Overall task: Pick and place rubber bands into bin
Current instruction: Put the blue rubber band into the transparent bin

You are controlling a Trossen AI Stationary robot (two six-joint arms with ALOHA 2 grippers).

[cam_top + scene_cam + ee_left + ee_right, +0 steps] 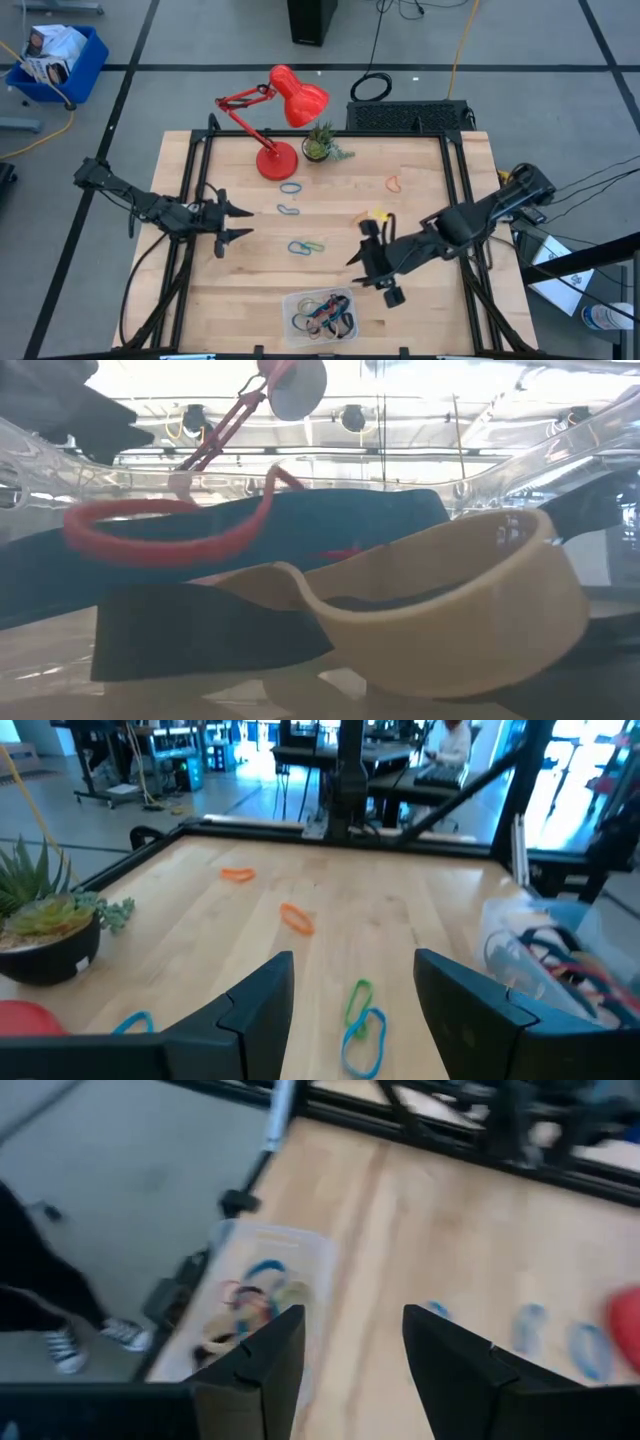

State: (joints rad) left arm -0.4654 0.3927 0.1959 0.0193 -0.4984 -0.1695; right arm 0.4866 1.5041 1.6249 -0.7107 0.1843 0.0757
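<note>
The clear bin [322, 312] lies near the table's front edge and holds several rubber bands; the low view looks through it at a red [160, 535], a tan [450, 625] and a black band [190, 630]. Loose bands lie on the wood: a green-and-blue pair [305, 246] [360, 1020], two blue ones [290, 187] [288, 209], and orange ones [393, 184] [375, 215]. My left gripper [240, 223] [355, 970] is open and empty, left of the green-and-blue pair. My right gripper [358, 248] [355, 1325] is open and empty, above the table just right of and beyond the bin [262, 1295].
A red desk lamp [280, 120] and a small potted plant [320, 145] stand at the table's far side. Black frame rails [190, 200] run along the table's left and right sides. A person's legs and shoes [60, 1330] show on the floor by the front edge.
</note>
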